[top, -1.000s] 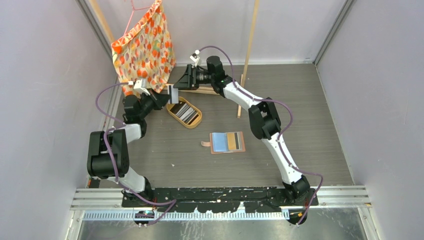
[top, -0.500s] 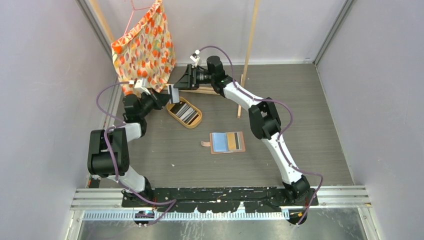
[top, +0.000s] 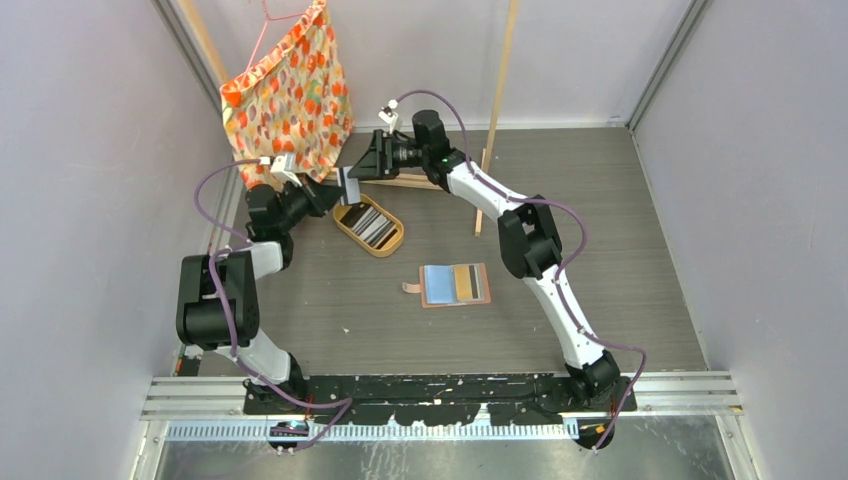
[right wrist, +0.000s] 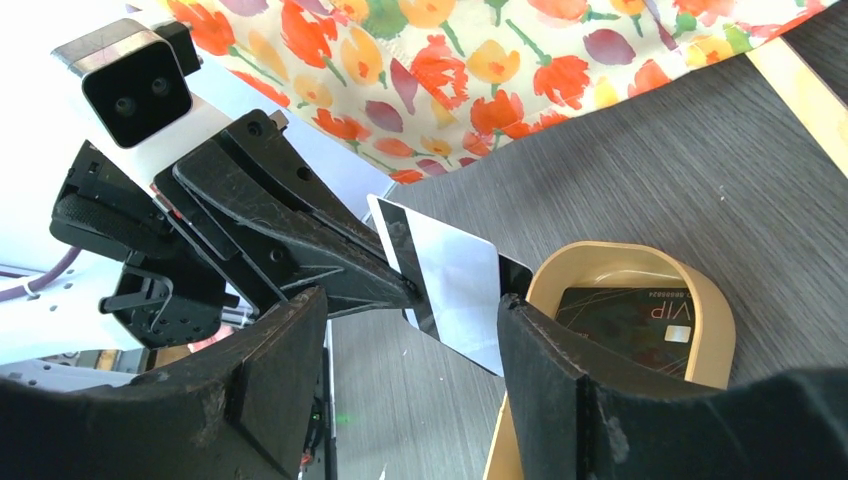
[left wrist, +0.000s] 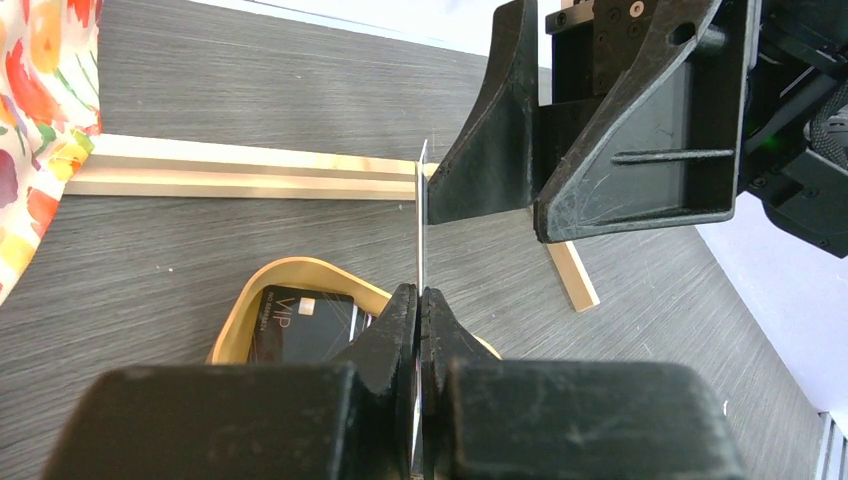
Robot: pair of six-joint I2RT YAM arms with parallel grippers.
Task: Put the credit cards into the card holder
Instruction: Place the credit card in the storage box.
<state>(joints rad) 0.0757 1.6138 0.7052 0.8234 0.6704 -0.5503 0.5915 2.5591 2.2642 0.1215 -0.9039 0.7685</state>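
Note:
My left gripper is shut on one of the credit cards, a pale grey one with a black stripe. It holds the card upright above the tan tray. In the left wrist view this card shows edge-on. My right gripper is open and faces the card's flat side, fingertips close to it; whether they touch I cannot tell. More credit cards lie in the tray, a black VIP card on top. The card holder lies open mid-table.
A flowered fabric bag hangs at the back left, close behind my left arm. Wooden strips lie on the table behind the tray, and a wooden post stands at the back. Walls close in on both sides.
My left gripper has barely moved with the card. The right arm has stayed still.

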